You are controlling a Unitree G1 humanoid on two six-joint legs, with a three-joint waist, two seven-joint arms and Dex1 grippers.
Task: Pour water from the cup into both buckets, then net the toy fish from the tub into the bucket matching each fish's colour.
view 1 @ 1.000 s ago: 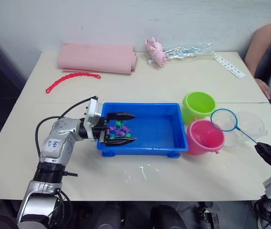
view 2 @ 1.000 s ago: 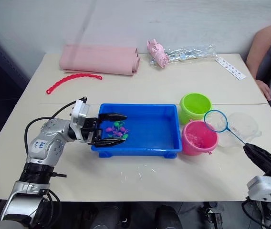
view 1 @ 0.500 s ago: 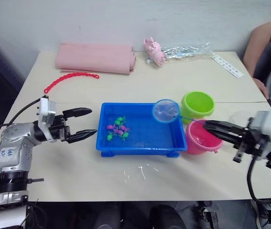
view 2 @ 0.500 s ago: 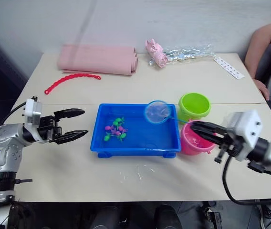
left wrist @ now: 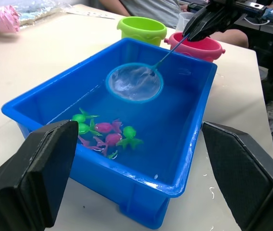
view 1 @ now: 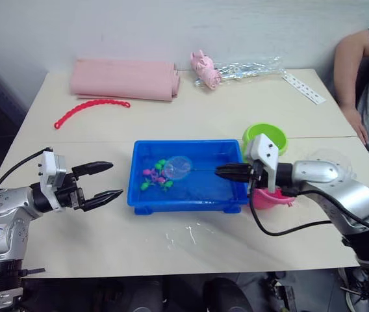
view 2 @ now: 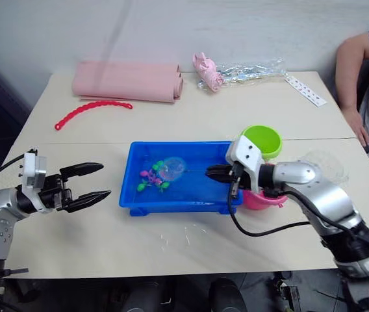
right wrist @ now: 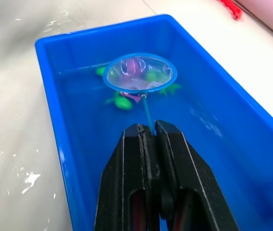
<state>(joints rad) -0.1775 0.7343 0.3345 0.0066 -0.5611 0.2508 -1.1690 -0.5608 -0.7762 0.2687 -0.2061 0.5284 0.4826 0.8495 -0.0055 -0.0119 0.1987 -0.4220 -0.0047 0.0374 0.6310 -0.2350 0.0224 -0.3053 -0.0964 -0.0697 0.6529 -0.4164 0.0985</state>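
Note:
The blue tub (view 1: 184, 143) holds water and a cluster of green and pink toy fish (view 1: 156, 181) at its left end. My right gripper (view 1: 219, 172) reaches in over the tub's right end, shut on the thin handle of a small blue-rimmed net (view 1: 178, 167). The net's ring (right wrist: 140, 72) hangs just above the fish. The lime green bucket (view 1: 267, 137) and pink bucket (view 1: 270, 197) stand right of the tub, the pink one partly behind my arm. The clear cup (view 1: 332, 158) sits further right. My left gripper (view 1: 115, 179) is open, empty, just left of the tub.
A rolled pink cloth (view 1: 123, 78), a red chain (view 1: 90, 110), a pink pig toy (view 1: 204, 68), a clear wrapper (view 1: 246, 67) and a white strip (view 1: 305, 88) lie at the table's back. A person (view 1: 366, 78) sits at the right. Water drops (view 1: 188, 234) lie before the tub.
My right arm has swung in from the right and carried the net leftward over the tub to the fish. My left gripper has pulled out of the tub to the left, still open.

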